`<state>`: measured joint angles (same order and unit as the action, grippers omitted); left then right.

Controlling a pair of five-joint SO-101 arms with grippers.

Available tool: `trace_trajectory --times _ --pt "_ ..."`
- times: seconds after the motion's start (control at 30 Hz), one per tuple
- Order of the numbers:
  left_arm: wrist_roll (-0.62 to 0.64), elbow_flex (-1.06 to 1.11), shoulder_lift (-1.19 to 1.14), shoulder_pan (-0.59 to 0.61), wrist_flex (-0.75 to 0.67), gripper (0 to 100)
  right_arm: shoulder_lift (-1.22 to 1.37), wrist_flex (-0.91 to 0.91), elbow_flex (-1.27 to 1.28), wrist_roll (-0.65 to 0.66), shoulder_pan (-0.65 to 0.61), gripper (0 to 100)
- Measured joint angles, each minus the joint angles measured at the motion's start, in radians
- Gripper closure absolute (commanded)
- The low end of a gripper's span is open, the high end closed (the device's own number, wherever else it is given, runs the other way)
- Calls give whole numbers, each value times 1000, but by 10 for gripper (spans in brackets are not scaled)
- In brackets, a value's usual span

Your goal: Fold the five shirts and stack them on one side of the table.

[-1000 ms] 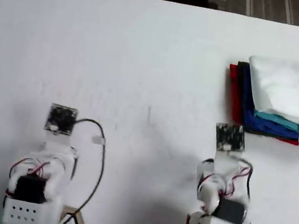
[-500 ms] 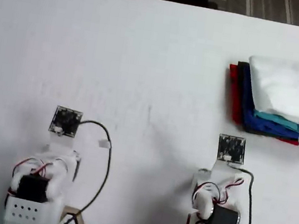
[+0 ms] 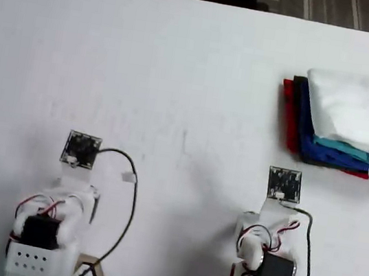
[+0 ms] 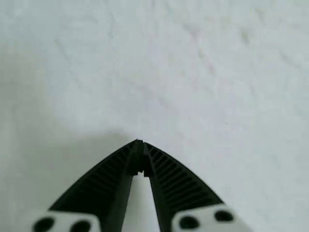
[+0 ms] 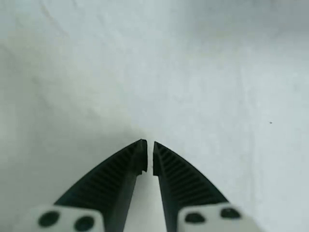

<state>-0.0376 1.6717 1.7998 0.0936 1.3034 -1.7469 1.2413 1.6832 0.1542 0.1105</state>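
The table (image 3: 182, 61) carries one stack of folded shirts (image 3: 353, 125) at its far right side. The stack appears to hold five layers, with the lower edges projecting toward the centre and the near edge. A first arm (image 3: 46, 228) stands at the near edge on the view's left. A second arm (image 3: 267, 258) stands beside it on the right, with the stack beyond it. The left gripper (image 4: 139, 143) and right gripper (image 5: 150, 144) each hang over bare table.

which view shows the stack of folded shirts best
The high view: the stack of shirts sits on the table, white on top with teal, blue, black and red edges beneath. Both wrist views face the table itself.
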Motion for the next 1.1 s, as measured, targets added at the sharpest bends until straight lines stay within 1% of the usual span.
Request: trace_trajectory --times 0.3,1.1 --pt "0 0 0 0 0 973 -46 0 2 0 0 967" --pt "0 0 0 0 0 973 -46 0 2 0 0 967"
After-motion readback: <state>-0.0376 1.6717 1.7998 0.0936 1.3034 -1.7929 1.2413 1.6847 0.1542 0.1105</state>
